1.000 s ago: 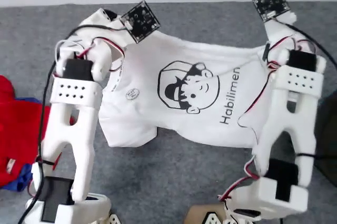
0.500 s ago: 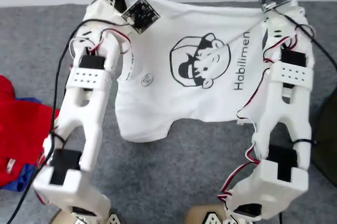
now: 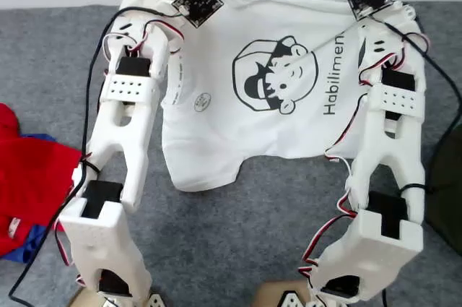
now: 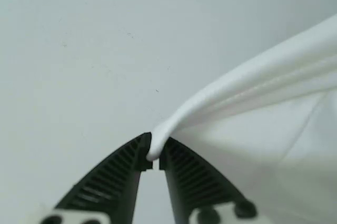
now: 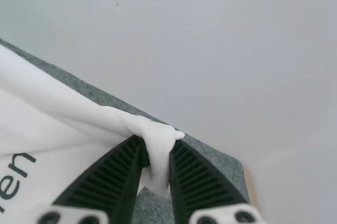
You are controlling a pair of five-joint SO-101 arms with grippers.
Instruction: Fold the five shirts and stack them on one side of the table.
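White shirt [image 3: 274, 105] with a cartoon-head print, just the one in play, lies spread from the middle of the grey table [image 3: 238, 249] up toward 12 o'clock. Its far edge is strung between the two grippers. One sleeve hangs down toward 7 o'clock.

Left gripper [image 4: 152, 155] is up around 11 o'clock, jaws nearly closed, with a little nub of the shirt's corner pinched right at the tips. Right gripper [image 5: 156, 155] is around 1 o'clock, doing the same thing: jaws clamped on a bunched bit of the other far corner.

Off at 8 o'clock there's one red shirt [image 3: 29, 184] in a heap, with some blue fabric [image 3: 25, 245] poking out under it; can't tell how many pieces are in there. A dark thing [image 3: 449, 199] sits at the 4 o'clock edge.

Compared to a second ago, both arms have stretched out toward 12 o'clock and dragged the shirt along. It's sitting farther up the table and looks flatter, less slumped in the middle.
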